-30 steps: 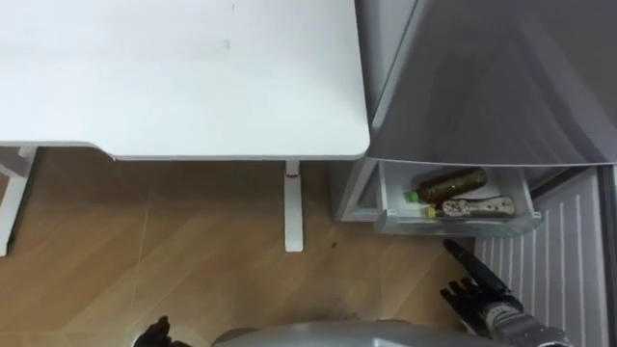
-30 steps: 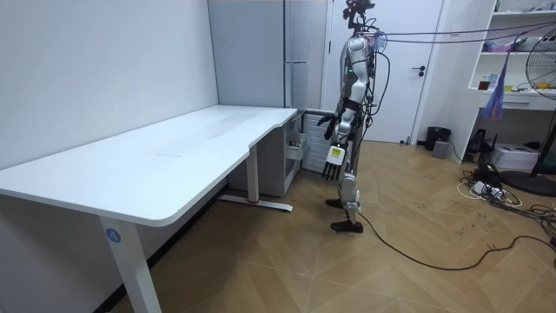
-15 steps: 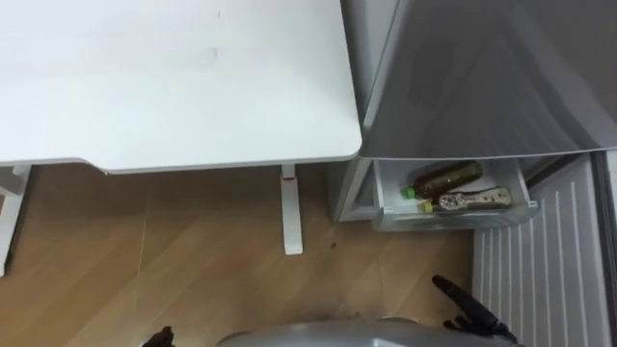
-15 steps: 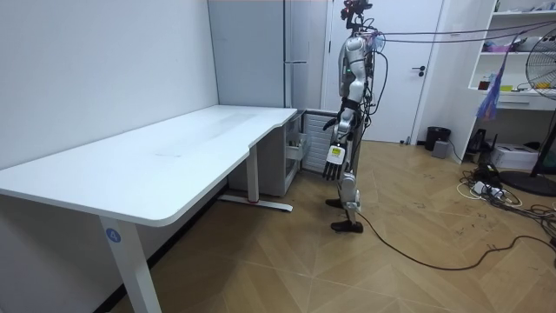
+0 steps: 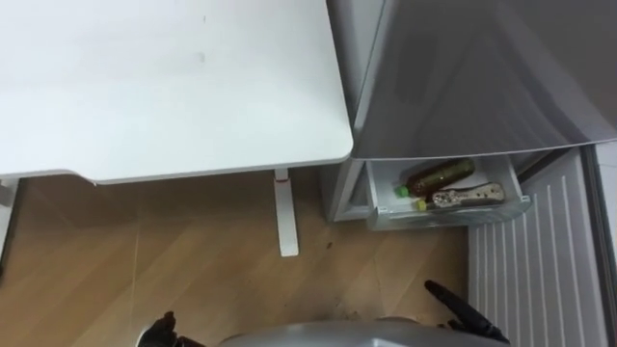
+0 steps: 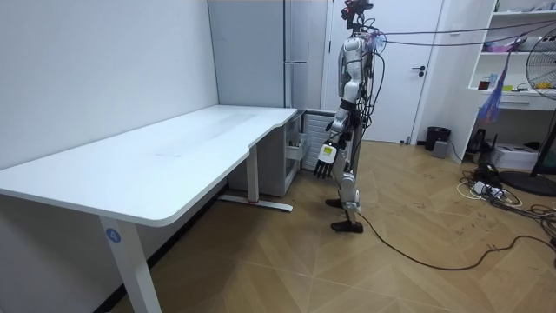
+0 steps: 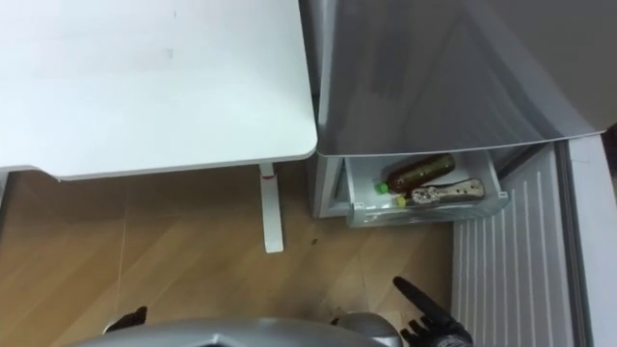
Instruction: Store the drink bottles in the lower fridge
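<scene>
Two drink bottles lie in the pulled-out white drawer [image 5: 381, 198] at the bottom of the grey fridge [image 5: 463, 77]. One is a brown bottle [image 5: 439, 176] with a green cap, the other a pale labelled bottle [image 5: 465, 198] with a yellow cap. My right hand [image 5: 461, 313] hangs low in front of the drawer, well short of it, fingers straight and holding nothing. My left hand [image 5: 162, 333] peeks in at the bottom left and hangs relaxed and empty at my side [image 6: 326, 155]. I stand upright facing the fridge [image 6: 295, 52].
A long white desk [image 5: 164, 87] reaches up to the fridge's left side, its leg [image 5: 284, 217] on the wooden floor. A ribbed white panel [image 5: 530, 260] stands right of the drawer. A shelf, a fan and cables sit at the room view's right [image 6: 512, 165].
My right hand has dipped slightly towards the bottom edge of the view. The eye view has shifted slightly.
</scene>
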{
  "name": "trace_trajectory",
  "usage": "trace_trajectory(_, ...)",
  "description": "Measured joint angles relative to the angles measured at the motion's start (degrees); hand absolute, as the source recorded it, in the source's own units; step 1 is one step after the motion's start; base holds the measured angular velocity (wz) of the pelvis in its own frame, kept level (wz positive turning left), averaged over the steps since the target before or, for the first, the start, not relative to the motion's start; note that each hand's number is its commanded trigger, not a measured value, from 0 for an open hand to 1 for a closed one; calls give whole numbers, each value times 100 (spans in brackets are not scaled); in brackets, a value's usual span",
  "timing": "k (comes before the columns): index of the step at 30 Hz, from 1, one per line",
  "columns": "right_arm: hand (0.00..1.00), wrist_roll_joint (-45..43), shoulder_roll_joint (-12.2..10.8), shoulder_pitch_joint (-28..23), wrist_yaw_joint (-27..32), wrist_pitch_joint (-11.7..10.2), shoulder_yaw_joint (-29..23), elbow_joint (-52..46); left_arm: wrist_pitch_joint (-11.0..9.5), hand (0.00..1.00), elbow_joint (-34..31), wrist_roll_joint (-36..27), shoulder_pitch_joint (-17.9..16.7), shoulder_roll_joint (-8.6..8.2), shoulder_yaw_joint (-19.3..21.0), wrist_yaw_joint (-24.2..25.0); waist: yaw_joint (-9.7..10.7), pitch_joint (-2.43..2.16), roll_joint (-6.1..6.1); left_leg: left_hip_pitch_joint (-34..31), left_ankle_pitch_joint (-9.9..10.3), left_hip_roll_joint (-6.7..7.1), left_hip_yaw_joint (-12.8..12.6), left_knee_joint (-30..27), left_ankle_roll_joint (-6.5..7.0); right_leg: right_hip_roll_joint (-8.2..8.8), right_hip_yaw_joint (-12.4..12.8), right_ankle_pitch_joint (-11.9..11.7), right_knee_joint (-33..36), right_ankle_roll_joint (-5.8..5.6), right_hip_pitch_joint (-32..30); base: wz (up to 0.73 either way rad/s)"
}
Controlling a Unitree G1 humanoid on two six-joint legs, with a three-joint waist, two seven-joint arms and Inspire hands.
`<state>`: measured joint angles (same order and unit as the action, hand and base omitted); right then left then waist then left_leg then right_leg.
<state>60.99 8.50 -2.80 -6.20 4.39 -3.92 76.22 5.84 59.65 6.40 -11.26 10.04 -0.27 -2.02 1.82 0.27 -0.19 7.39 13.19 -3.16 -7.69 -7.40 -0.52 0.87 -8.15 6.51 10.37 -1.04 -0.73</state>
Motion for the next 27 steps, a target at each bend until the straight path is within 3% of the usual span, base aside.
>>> trace_trajectory(7,0,384,11,119,113,-66,-205,-15,-2,0,14,-3,-8,8,-1,101,-5,-6,46,-40,3,-1,-10,-1,-4,-4,8,-2,21,7,-63,0)
trace_trajectory(12,0,977,22,177,245,-86,-241,-106,-3,0,16,-6,-67,10,-8,157,-43,-38,92,-135,3,-4,-12,-30,-4,0,3,-7,88,19,-178,-1)
trace_trajectory(17,0,1453,23,475,415,-209,-428,-337,-93,0,35,-243,-37,18,-3,143,-51,-27,170,-457,28,3,-81,-351,-14,63,-44,38,406,83,-537,-11)
trace_trajectory(20,0,1819,52,843,414,-315,-632,-327,-188,0,308,-233,160,14,14,132,-75,23,223,-923,151,-8,-102,-963,-28,139,-80,139,825,162,-972,-9)
trace_trajectory(25,0,2114,229,1218,234,-414,-694,-188,-227,0,680,-245,182,66,2,98,-107,63,219,-1805,384,-5,-83,-1761,-82,209,157,422,1762,281,-2015,-8)
trace_trajectory(27,0,2176,271,1379,210,-503,-700,-136,-228,0,694,-244,233,69,0,105,-243,126,181,-2178,427,3,-71,-2008,-85,210,256,426,1991,289,-2406,-19)
